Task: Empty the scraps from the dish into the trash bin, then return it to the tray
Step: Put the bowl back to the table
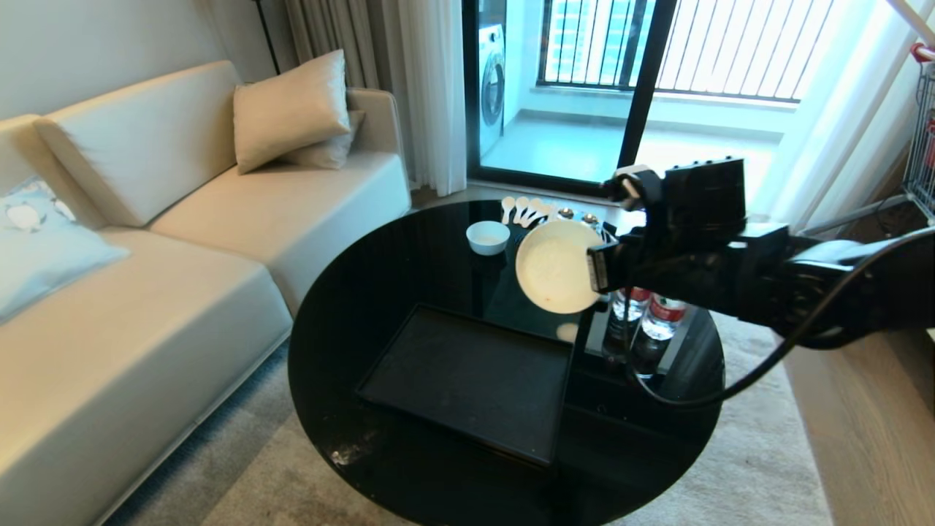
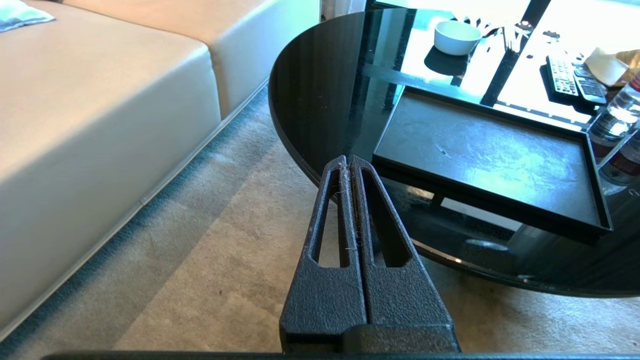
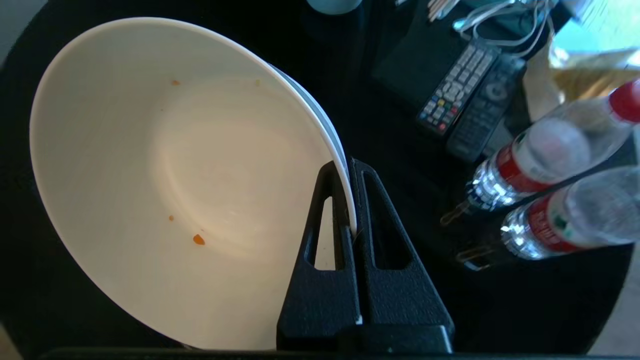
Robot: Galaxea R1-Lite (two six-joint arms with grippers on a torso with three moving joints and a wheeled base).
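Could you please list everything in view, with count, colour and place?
dish: one, white, held tilted above the table by its rim, a few orange specks inside
tray: one, black, on the table's near side, nothing on it
table: one, round, black glass, beside the sofa
small bowl: one, white, far side of table
spoons: several, white, beyond the small bowl
bottles: two, clear with red labels, standing beside the tray
remotes: two, dark, beyond the bottles
sofa: one, cream, left of table
right gripper: shut on dish rim
left gripper: shut, over the carpet off the table's edge

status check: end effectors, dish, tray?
Right end effector shut on dish rim, above table. Left end effector shut, parked. Only orange specks inside. Tray bare.
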